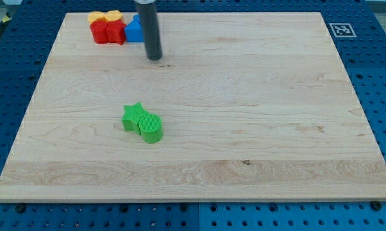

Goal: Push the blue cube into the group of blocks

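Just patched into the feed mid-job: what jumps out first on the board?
The dark rod near the view's top, with my tip just right of and below a tight cluster: a blue block against a red block, with a yellow block behind. Next, two green blocks touching left of centre: a green star and a green cylinder.
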`<move>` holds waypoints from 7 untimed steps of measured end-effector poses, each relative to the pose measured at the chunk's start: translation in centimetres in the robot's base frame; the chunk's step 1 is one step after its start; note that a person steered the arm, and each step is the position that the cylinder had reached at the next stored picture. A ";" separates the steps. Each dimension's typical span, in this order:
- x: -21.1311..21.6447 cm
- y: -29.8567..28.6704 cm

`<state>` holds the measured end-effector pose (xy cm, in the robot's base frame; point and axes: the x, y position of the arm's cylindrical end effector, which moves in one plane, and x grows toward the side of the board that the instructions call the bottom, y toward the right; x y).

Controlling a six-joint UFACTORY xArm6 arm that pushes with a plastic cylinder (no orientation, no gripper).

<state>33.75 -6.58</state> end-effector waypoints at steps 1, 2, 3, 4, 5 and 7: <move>-1.8 2.5; -7.5 3.2; -9.8 1.3; -11.5 -0.9; -11.5 -2.4; -11.0 -0.9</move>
<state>22.77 -7.52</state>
